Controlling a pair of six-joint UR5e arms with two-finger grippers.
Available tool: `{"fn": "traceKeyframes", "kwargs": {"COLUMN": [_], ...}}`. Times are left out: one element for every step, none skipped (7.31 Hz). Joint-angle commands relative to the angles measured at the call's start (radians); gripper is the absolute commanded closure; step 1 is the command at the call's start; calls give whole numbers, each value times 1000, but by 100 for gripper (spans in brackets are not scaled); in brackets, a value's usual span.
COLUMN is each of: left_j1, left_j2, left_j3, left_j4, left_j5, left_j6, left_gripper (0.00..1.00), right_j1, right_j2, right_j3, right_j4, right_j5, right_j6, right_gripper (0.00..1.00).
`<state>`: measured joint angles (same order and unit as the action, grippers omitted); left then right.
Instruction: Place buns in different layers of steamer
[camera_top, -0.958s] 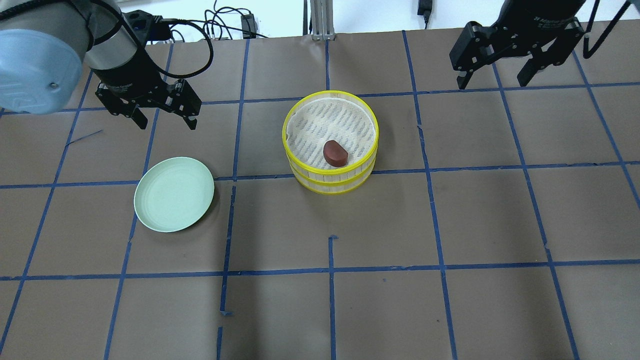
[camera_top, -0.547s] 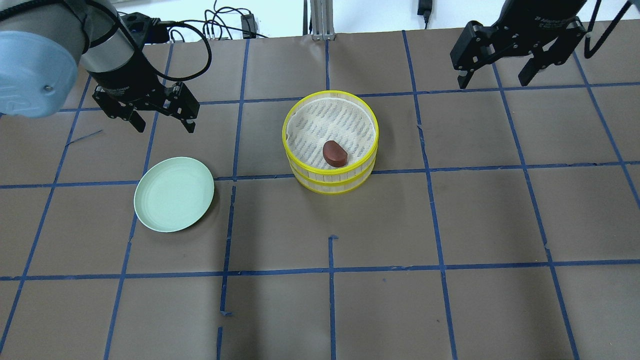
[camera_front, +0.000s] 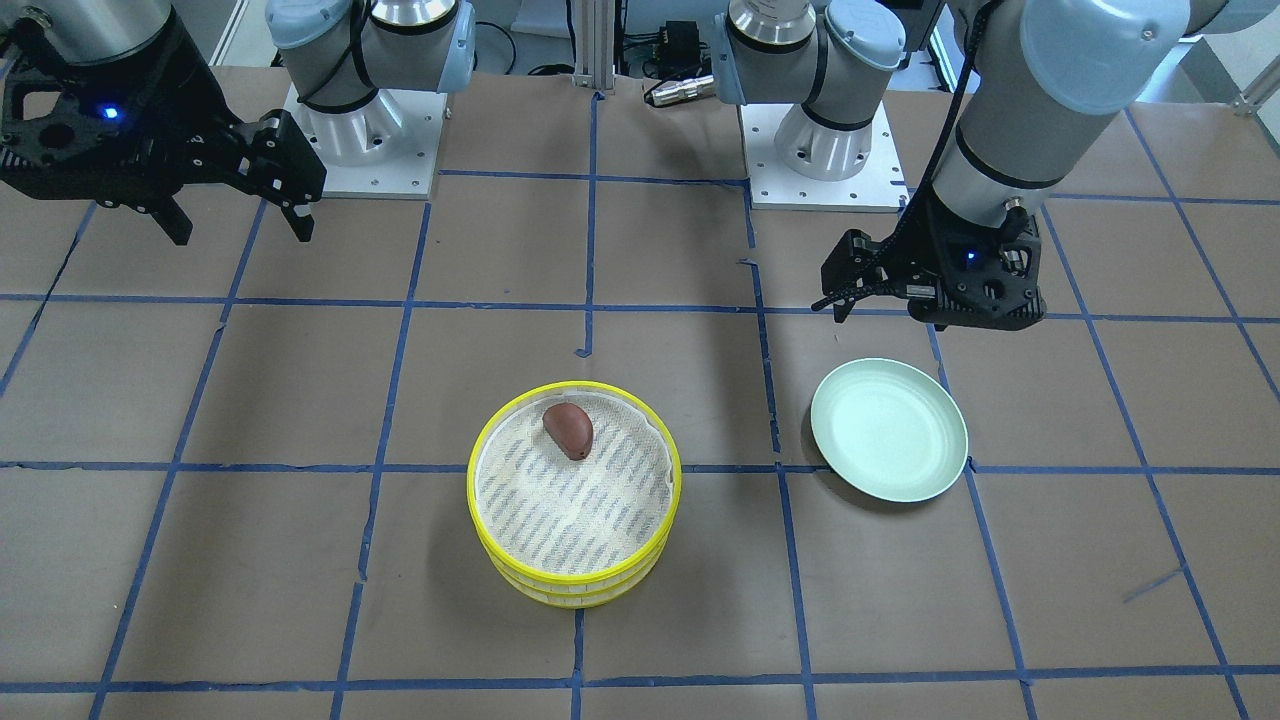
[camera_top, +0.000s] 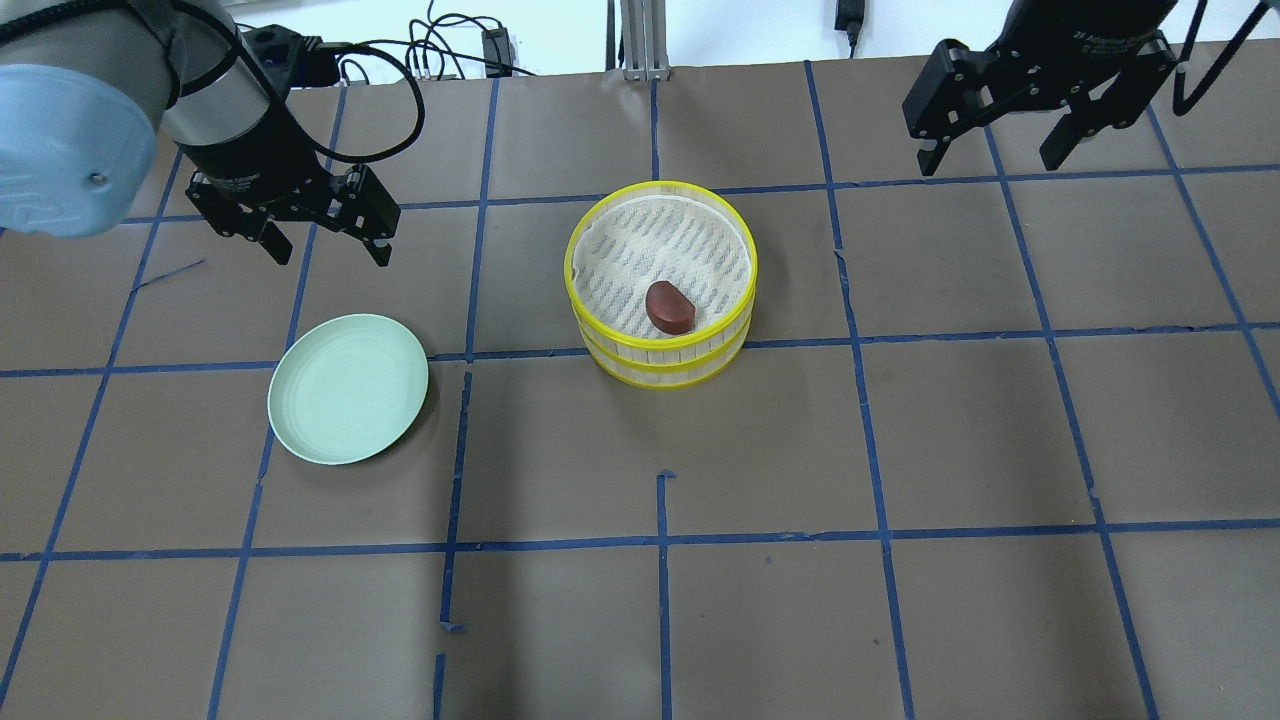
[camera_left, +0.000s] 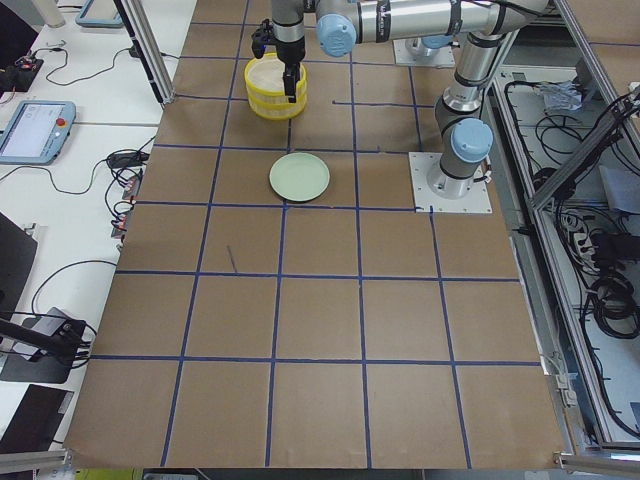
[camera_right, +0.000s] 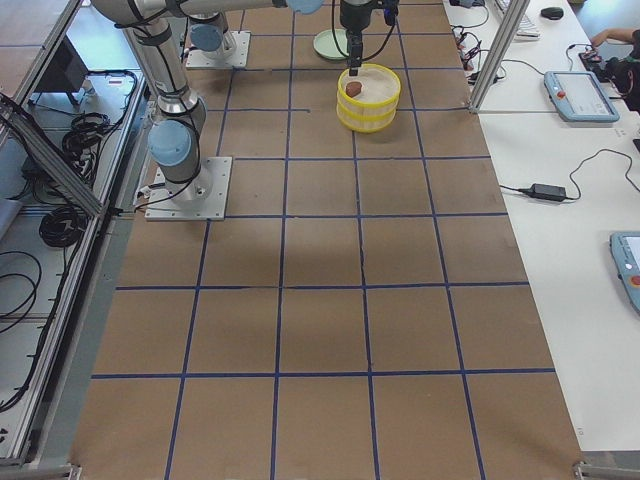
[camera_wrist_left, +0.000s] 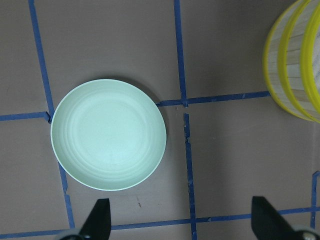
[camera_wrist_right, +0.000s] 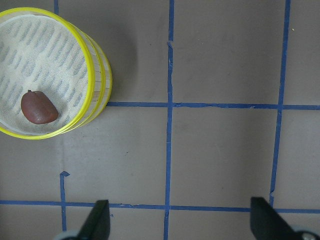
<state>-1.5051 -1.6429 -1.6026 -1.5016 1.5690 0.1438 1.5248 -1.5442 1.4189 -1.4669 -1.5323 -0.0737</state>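
The steamer (camera_top: 660, 377) stands mid-table as two stacked yellow-rimmed tiers with a whitish mesh liner. The dark reddish-brown bun (camera_top: 670, 306) lies in the top tier near its rim. It also shows in the front view (camera_front: 568, 430) and the right wrist view (camera_wrist_right: 39, 107). The white bun is out of view. My left gripper (camera_top: 330, 250) is open and empty, above the table just behind the pale green dish. My right gripper (camera_top: 988, 160) is open and empty, high at the far right, well apart from the steamer (camera_wrist_right: 95, 65).
The pale green dish (camera_top: 348, 402) lies empty left of the steamer, and shows in the left wrist view (camera_wrist_left: 108, 134). Brown paper with a blue tape grid covers the table. Cables and a post foot (camera_top: 640, 70) sit at the far edge.
My left gripper has barely moved. The right gripper, steamer and bun have not visibly moved.
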Motion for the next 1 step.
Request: {"fn": "traceKeyframes", "kwargs": {"left_j1": [3], "left_j2": [0], "left_j3": [0], "left_j4": [3], "left_j5": [0], "left_j6": [8], "left_gripper": [0], "right_j1": [0], "right_j2": [1], "right_j3": [2], "right_j4": [-1], "right_j5": [3], "right_j6": [2], "right_gripper": [0]}}
